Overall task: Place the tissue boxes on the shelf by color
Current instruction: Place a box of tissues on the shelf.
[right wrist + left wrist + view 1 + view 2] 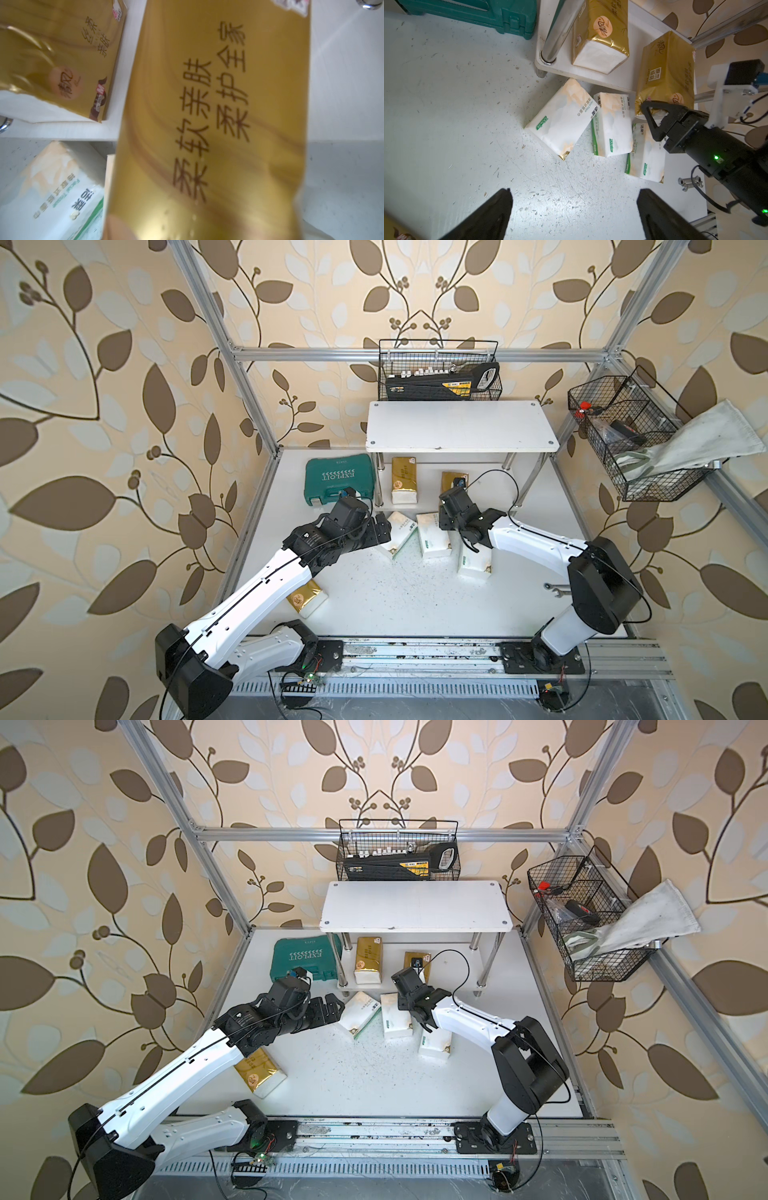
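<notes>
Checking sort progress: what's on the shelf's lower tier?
One gold pack lies on the lower tier; the right claw grips a second gold pack overhanging its front edge. The tier's rear edge shows below the top board.

L claw (574, 216) wide open, raised; R claw (654, 111) clamped, prob. gripping.

Lab rig: aluminium frame (311, 353), wallpaper (104, 448).

Both top views: high overhead, tilted toward back wall (332, 302), far; whole table (395, 605) and shelf (461, 427) shared. Left wrist: over table, faces white packs (560, 120), shelf corner. Right wrist: very close on gold pack (207, 124), blurred; same shelf corner, white packs.
</notes>
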